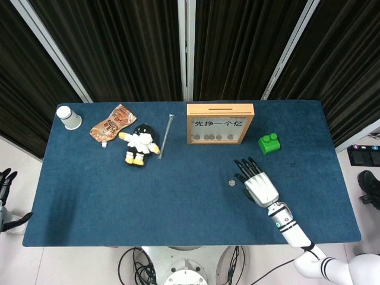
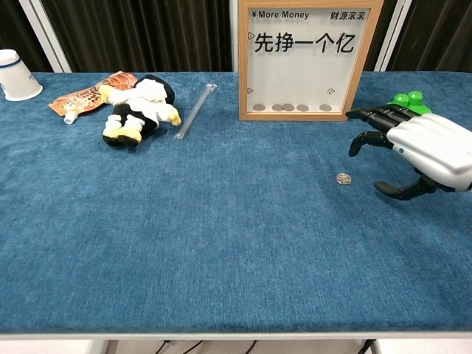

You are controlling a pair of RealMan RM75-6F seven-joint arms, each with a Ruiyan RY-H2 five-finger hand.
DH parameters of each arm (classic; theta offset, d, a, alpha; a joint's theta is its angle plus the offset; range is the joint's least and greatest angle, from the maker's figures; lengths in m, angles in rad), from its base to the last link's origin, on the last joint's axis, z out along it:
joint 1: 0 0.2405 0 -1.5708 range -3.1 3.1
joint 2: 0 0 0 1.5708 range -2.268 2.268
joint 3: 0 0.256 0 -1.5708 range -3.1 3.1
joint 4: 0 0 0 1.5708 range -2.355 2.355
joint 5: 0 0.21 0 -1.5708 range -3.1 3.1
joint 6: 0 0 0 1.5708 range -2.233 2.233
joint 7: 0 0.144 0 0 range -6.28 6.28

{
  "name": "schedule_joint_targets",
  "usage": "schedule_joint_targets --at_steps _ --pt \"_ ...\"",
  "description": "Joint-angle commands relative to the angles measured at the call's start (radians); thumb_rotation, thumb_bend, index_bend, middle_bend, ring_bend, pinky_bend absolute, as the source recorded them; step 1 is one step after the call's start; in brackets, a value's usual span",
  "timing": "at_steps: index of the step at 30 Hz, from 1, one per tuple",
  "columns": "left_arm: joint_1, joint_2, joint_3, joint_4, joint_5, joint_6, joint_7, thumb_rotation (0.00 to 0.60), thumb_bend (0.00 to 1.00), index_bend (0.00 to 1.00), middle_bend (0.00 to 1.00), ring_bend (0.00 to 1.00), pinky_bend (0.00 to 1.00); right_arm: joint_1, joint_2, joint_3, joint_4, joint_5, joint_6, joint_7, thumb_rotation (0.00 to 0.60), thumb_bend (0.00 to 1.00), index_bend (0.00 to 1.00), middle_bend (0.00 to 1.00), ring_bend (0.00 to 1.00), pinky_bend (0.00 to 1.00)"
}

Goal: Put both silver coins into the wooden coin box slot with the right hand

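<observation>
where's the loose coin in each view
Head view: coin right of centre, just left of the right hand, below the coin box.
Chest view: coin right of centre, left of the hand.
Shared landmark: the coin box.

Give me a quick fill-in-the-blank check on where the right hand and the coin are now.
The silver coin lies on the ____ tablecloth.
The right hand holds ____.
The green block sits to the ____ of the wooden coin box in the head view.

Missing words: blue; nothing; right
</observation>
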Motion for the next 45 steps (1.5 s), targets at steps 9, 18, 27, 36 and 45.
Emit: schedule_joint_targets --at_steps 9,18,27,36,45 --pt "-0.002 0.0 -0.002 0.009 -0.003 -0.005 -0.005 0.6 0.07 0.05 0.0 0.0 0.0 0.019 -0.021 0.006 0.02 0.006 -0.042 0.039 0.6 0.29 0.34 0.02 0.0 0.0" --pt "-0.002 -0.001 -0.003 0.008 -0.006 -0.006 -0.005 0.6 0.07 0.05 0.0 0.0 0.0 0.024 -0.03 0.011 0.025 0.019 -0.071 0.044 0.6 0.3 0.37 0.03 0.0 0.0" --pt "-0.002 -0.002 -0.003 0.011 -0.008 -0.01 -0.006 0.6 0.07 0.05 0.0 0.0 0.0 0.037 -0.032 0.012 0.021 0.019 -0.092 0.05 0.6 0.32 0.38 0.03 0.0 0.0" --pt "-0.004 0.001 -0.004 0.013 -0.009 -0.012 -0.015 0.6 0.07 0.05 0.0 0.0 0.0 0.042 -0.034 0.014 0.013 0.026 -0.109 0.04 0.6 0.32 0.38 0.03 0.0 0.0" --pt "-0.005 0.002 -0.004 0.016 -0.01 -0.016 -0.02 0.6 0.07 0.05 0.0 0.0 0.0 0.044 -0.038 0.016 0.015 0.034 -0.121 0.032 0.6 0.32 0.39 0.03 0.0 0.0"
